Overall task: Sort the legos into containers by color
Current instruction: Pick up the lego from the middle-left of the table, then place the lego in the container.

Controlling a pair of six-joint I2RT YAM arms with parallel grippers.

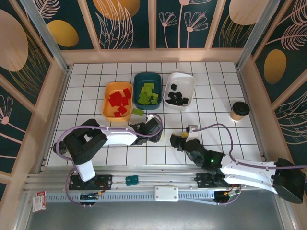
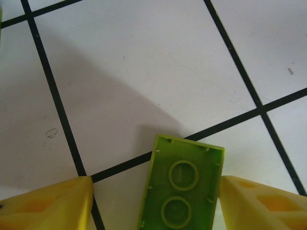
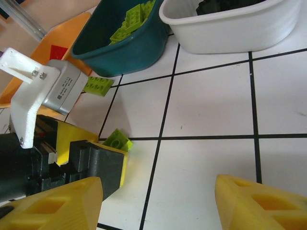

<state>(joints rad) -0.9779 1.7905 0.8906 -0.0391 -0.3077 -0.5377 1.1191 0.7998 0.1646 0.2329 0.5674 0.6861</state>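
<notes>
A lime green lego lies underside up on the white tiles between my left gripper's yellow fingers. The right finger touches its edge; the left finger stands apart from it, so my left gripper is open around it. My right gripper is open and wide over bare tile, just right of the left gripper and that lego. Another green lego lies on the table by the orange-yellow tray of red legos. The dark teal tray holds green legos and the white tray black ones.
A brown paper cup with a black lid stands at the right. A small teal block sits on the rail at the near edge. Wooden walls ring the tiled table. The two grippers are close together at the centre.
</notes>
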